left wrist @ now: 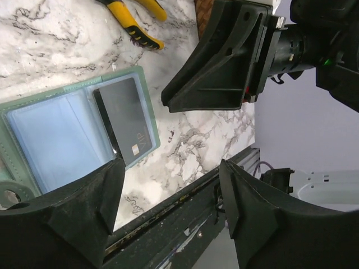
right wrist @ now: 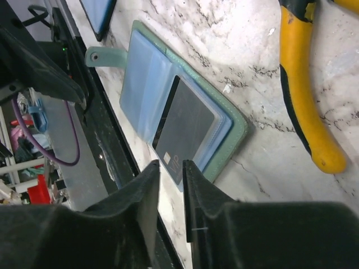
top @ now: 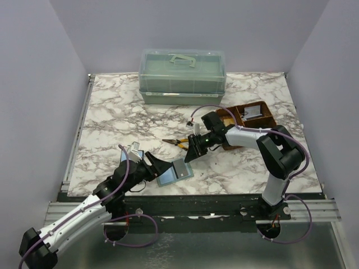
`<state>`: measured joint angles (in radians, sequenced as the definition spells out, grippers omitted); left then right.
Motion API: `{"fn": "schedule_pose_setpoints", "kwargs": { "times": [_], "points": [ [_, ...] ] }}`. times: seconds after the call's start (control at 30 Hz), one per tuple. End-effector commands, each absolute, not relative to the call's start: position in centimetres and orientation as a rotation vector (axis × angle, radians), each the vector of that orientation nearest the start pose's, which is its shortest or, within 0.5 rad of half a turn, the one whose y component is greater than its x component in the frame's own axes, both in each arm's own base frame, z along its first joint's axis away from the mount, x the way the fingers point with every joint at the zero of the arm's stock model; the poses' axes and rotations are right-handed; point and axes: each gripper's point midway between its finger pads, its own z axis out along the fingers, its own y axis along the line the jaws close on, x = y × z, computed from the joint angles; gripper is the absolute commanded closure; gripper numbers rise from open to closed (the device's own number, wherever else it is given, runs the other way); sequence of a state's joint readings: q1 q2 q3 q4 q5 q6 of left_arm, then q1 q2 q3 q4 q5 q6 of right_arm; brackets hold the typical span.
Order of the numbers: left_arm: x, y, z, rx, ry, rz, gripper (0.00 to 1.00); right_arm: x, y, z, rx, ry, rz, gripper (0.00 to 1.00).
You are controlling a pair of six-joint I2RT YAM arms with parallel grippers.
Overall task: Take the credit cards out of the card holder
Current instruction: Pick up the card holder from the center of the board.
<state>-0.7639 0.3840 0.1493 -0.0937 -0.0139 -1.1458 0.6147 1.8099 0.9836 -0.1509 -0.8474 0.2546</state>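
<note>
- Card holder (top: 166,179): one, lying open and flat on the marble table (top: 112,123), with its near edge close to the table's front edge. Its two pale teal panels show in the left wrist view (left wrist: 56,134), and one snap strap (right wrist: 104,56) sticks out from its outer end.
- Credit cards: two show plainly.
  - One dark grey card (top: 180,168) sits in the card holder's right panel. It lies within the holder's rim.
  - A second, grey card (top: 253,112) lies in the brown tray (top: 271,120), well behind and to the right of the card holder.
- Left gripper (top: 154,164): one, just left of the card holder. Its fingers are spread wide with nothing between them (left wrist: 171,168).
- Right gripper (top: 189,155): one, just behind and right of the card holder. Its fingers are drawn in to a narrow slit (right wrist: 171,168) above the holder's rear right corner. They do not pinch the card.
- Pliers (top: 178,143): one yellow-handled pair, just behind the card holder and apart from it.
- Lidded translucent green box (top: 182,75): one, far behind the card holder at the table's back edge.
- Open room: bare marble runs from the card holder's rear left toward the box. The front edge, the two grippers and the pliers close in its other sides.
</note>
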Motion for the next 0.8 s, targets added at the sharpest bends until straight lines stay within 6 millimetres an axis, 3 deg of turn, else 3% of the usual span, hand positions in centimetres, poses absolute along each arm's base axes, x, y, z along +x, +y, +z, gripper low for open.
{"fn": "schedule_pose_setpoints", "kwargs": {
  "times": [0.0,0.37,0.77],
  "points": [
    [16.5,-22.1,13.6,-0.389,2.016,-1.352,0.28,21.8,33.1,4.9,-0.817,2.534,1.367,0.73],
    [17.8,-22.7,9.5,-0.43,2.126,-1.242,0.51,22.4,32.8,3.1,-0.846,2.574,1.243,0.67],
    [17.8,-22.4,5.5,-0.471,2.229,-1.147,0.62,21.7,32.8,2.1,-0.868,2.617,1.264,0.67]
  ]
}}
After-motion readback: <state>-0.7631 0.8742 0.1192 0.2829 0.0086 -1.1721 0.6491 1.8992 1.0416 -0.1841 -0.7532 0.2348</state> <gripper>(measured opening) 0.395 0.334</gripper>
